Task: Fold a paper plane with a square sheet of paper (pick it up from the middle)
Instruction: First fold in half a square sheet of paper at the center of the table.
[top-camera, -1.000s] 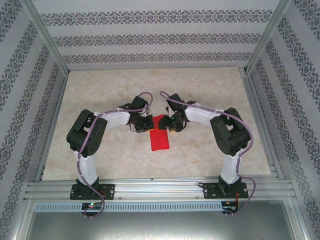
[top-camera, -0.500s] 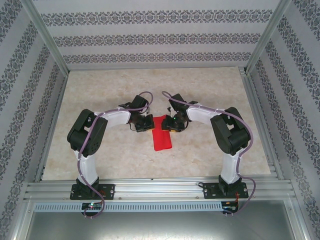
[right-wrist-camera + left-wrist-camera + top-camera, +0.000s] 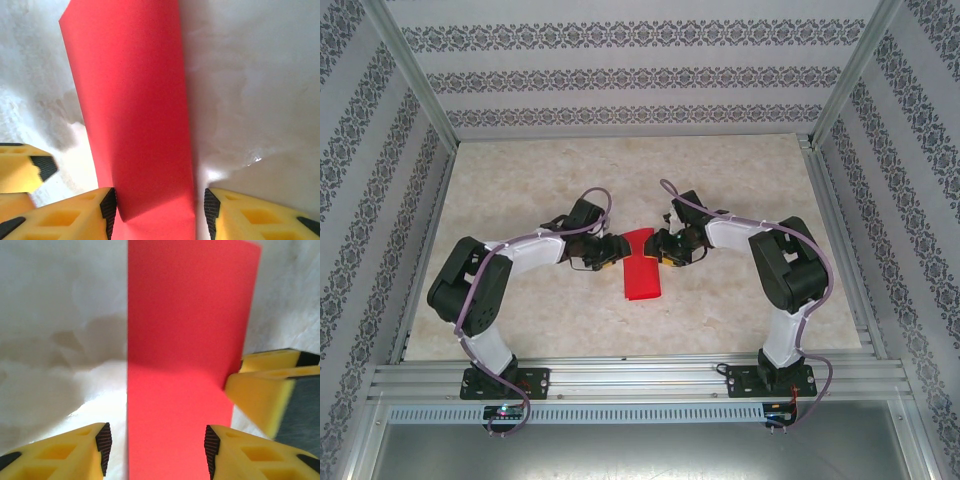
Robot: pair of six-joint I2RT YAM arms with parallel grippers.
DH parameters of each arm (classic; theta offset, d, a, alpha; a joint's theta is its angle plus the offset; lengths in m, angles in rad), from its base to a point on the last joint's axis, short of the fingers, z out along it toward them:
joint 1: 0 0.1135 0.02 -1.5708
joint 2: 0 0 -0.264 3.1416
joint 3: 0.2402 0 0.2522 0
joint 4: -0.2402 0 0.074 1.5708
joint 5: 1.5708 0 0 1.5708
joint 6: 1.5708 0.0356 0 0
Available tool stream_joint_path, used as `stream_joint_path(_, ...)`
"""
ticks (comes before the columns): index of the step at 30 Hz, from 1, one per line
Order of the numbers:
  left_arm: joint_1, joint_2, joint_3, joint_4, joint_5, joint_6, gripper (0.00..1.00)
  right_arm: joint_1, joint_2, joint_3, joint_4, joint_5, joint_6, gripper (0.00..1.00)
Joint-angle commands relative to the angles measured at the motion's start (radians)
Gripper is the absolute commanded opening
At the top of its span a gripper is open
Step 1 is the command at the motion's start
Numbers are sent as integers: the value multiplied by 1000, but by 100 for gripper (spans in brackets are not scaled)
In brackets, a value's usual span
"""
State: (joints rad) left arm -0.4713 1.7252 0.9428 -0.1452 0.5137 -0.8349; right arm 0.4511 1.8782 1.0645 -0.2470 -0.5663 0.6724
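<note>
The square sheet of paper (image 3: pixel 641 272) is bright red and lies folded into a long flat strip at the table's middle; a paper plane is out of view. My left gripper (image 3: pixel 616 250) is open at the strip's far left edge. In the left wrist view the paper (image 3: pixel 185 340) runs between and under the left gripper (image 3: pixel 156 452). My right gripper (image 3: pixel 657 247) is open at the strip's far right edge. In the right wrist view the right gripper (image 3: pixel 160 212) straddles the paper (image 3: pixel 135 100), where one layer lifts slightly near the left pad.
The pale marble-patterned table (image 3: pixel 520 190) is framed by aluminium rails (image 3: pixel 640 378) and patterned walls. The two grippers face each other closely; the right gripper's yellow finger (image 3: pixel 260 400) shows in the left wrist view, and a left gripper finger (image 3: pixel 22 172) in the right wrist view.
The left gripper has opened from shut and its arm has risen slightly and stretched out. The right gripper shifted slightly. The paper stays in place.
</note>
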Motion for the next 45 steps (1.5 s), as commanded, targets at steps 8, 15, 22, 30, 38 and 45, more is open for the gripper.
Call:
stream_joint_path(8, -1, 4, -54, 181, 91, -89, 63, -12, -32, -59, 113, -73, 39, 54)
stream_joint_path(15, -3, 19, -68, 228, 122, -120, 63, -32, -66, -103, 168, -105, 59, 54)
stream_joint_path(22, -1, 26, -68, 229, 121, -118, 66, -43, -82, -125, 194, -126, 70, 55)
stream_joint_path(30, -2, 53, -76, 274, 144, -119, 64, -55, -90, -134, 208, -142, 79, 55)
stream_joint_path(38, -3, 66, -82, 347, 176, -130, 47, -61, -87, -130, 205, -147, 79, 55)
stream_joint_path(45, -2, 77, -86, 406, 190, -144, 21, -86, -132, -143, 177, -124, 68, 55)
